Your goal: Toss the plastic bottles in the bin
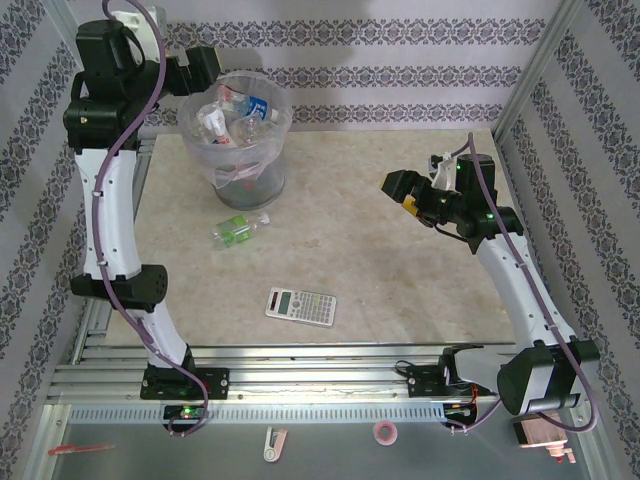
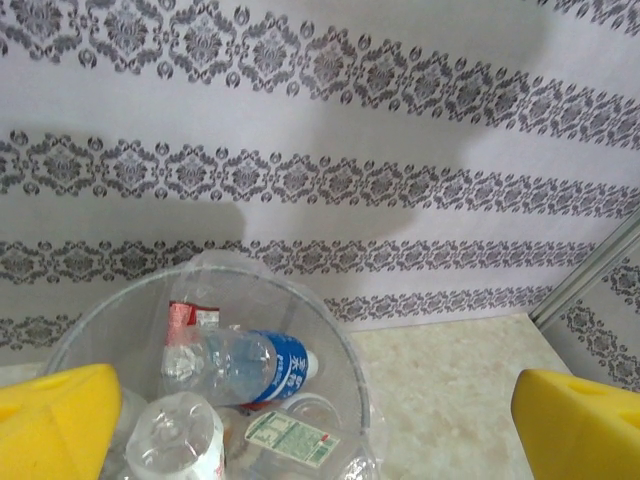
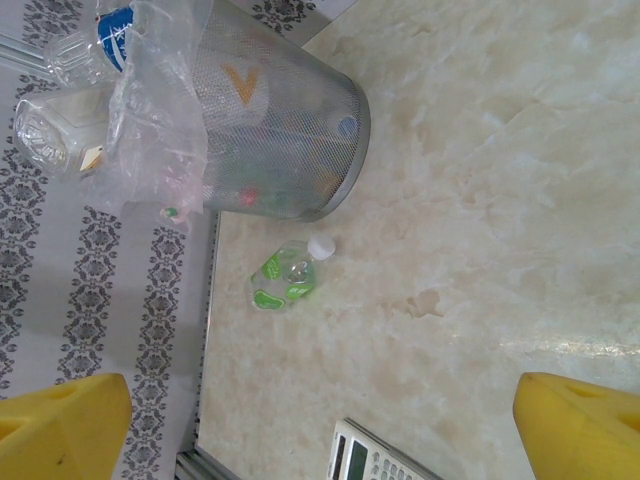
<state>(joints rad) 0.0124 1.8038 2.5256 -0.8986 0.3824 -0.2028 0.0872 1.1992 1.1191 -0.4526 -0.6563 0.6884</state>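
Note:
The bin [image 1: 252, 182] stands at the table's back left, lined with a clear bag and holding several plastic bottles [image 1: 255, 106]. In the left wrist view a blue-labelled bottle [image 2: 255, 365] lies on top inside the bin's rim [image 2: 343, 335]. My left gripper [image 1: 200, 68] hovers over the bin's left rim, open [image 2: 315, 425], with nothing between its yellow pads [image 2: 55, 420]. One clear bottle with a green label and white cap [image 1: 238, 231] [image 3: 285, 280] lies on the table in front of the bin [image 3: 290, 130]. My right gripper [image 1: 406, 195] [image 3: 320, 430] hangs open and empty above the table's right half.
A flat grey calculator [image 1: 300, 305] [image 3: 375, 462] lies near the table's front middle. Patterned walls close the back and both sides. A metal post [image 2: 590, 275] stands at the back right corner.

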